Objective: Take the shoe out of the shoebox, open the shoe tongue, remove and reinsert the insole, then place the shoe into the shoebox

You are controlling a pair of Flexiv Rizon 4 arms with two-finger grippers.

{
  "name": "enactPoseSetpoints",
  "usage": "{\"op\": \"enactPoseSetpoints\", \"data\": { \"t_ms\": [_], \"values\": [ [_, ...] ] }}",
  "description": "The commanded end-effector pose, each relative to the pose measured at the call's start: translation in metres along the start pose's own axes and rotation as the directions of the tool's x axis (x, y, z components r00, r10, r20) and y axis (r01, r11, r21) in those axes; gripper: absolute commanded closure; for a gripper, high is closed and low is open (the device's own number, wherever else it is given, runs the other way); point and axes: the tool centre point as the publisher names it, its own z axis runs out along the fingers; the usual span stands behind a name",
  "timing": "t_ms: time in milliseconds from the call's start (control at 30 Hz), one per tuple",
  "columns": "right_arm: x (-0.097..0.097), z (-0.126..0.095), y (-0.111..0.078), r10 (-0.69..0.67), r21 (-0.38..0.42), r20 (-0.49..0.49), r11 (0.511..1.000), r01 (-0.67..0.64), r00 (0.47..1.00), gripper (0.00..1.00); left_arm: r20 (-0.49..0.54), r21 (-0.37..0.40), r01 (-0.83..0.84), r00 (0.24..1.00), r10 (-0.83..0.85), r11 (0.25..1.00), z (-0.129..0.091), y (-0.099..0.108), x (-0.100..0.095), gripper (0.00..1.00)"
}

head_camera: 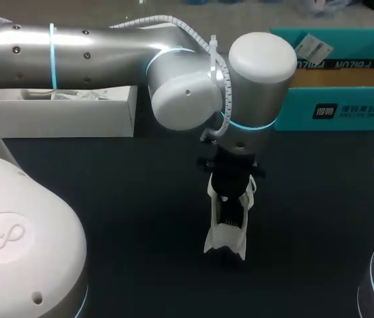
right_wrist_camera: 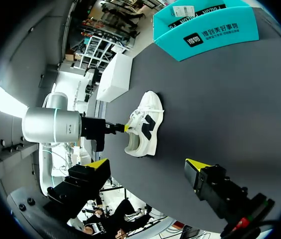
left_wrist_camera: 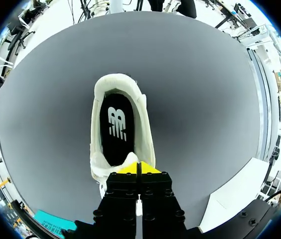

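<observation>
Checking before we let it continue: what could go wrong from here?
Left gripper sits shut at the tongue of the shoe; pulling up may lift or tip the shoe, since nothing holds it down. Right gripper hangs open away from the shoe, so it cannot steady a slide.

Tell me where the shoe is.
The shoe sits mid-table in the head view, tongue pinched by the left gripper, the teal shoebox beyond it rightward.

The left tool (left_wrist_camera: pixel 138 168) conceals the shoe (left_wrist_camera: pixel 120 124) toe section beneath it. The shoebox (head_camera: pixel 346 109) beyond the tool is cut off.
</observation>
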Motion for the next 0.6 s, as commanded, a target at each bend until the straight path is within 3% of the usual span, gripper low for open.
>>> {"op": "enactPoseSetpoints", "data": {
  "t_ms": [33,267,467,600],
  "values": [
    [0.0,0.0,-0.002,0.0,-0.002,0.002,1.0,0.0,1.0,0.0,-0.02,0.014,0.012,1.0,-0.012,1.0,-0.01,-0.008,0.002,1.0],
    [0.0,0.0,-0.002,0.0,-0.002,0.002,1.0,0.0,1.0,0.0,-0.01,-0.035,0.1,0.995,-0.1,0.994,-0.032,0.016,0.006,1.0],
    [0.0,0.0,-0.002,0.0,-0.002,0.002,1.0,0.0,1.0,0.0,0.016,-0.044,0.098,0.995,-0.098,0.994,-0.015,0.043,-0.001,1.0],
    [0.0,0.0,-0.002,0.0,-0.002,0.002,1.0,0.0,1.0,0.0,0.001,-0.018,0.068,0.998,-0.068,0.997,-0.005,0.038,-0.006,1.0]
  ]
}}
